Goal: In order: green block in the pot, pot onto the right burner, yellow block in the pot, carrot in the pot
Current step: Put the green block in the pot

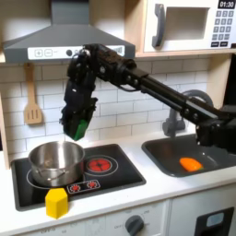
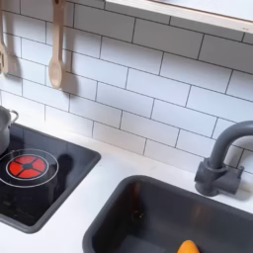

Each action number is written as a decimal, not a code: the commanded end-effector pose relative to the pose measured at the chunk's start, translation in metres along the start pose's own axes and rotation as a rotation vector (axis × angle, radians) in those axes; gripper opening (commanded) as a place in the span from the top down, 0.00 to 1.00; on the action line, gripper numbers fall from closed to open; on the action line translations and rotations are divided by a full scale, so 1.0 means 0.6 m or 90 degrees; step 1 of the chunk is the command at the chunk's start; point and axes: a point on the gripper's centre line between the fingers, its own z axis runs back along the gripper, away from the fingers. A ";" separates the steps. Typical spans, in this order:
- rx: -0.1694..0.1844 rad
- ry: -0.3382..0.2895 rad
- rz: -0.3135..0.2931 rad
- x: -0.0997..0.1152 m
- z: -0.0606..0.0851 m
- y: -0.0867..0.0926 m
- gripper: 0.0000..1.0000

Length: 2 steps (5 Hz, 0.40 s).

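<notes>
- In the first exterior view we see our gripper (image 1: 76,127) hanging above the pot (image 1: 55,159), its jaws pinching the green block (image 1: 79,123).
- The pot sits on the left burner of the black stove (image 1: 120,169), below the jaws; the red right burner (image 1: 98,165) lies just beside it.
- The yellow block (image 1: 57,203) stands on the white worktop (image 1: 166,189) at the near edge, in front of the stove.
- Far to the right, the carrot (image 1: 190,164) lies in the sink (image 1: 161,152); the second exterior view shows its orange tip at the bottom edge.
- A wooden spatula (image 1: 32,101) hangs on the tiled wall, left of the arm.
</notes>
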 end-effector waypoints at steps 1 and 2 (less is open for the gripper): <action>0.018 -0.003 0.012 0.000 0.018 0.071 1.00; 0.027 -0.012 0.020 0.008 0.009 0.074 1.00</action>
